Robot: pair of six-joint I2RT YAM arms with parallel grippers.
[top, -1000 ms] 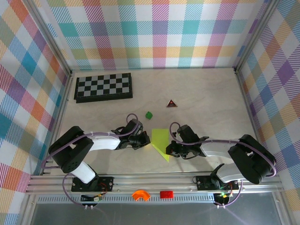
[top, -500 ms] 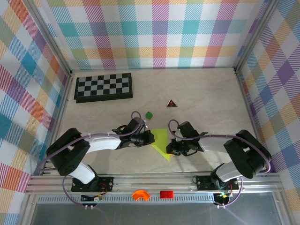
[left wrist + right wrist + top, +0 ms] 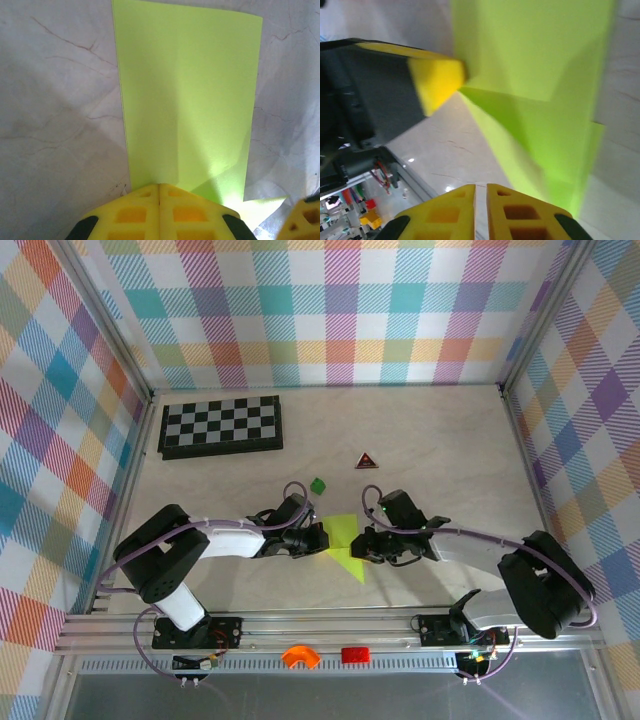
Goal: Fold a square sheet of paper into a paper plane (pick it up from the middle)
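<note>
Yellow fingers of the left tool (image 3: pixel 159 187) are clenched on the near edge of the paper plane (image 3: pixel 185 100), at the point where its centre crease runs in. On the right tool (image 3: pixel 481 187) the fingers stand a narrow slit apart with nothing between them, tips just beside the sheet's opposite side. Paper plane: lime green, partly folded, on the table (image 3: pixel 450 440), right of the chessboard (image 3: pixel 221 426) and nearer the front edge. Small green block (image 3: pixel 318 484): right of the chessboard's near corner, apart from the paper.
</note>
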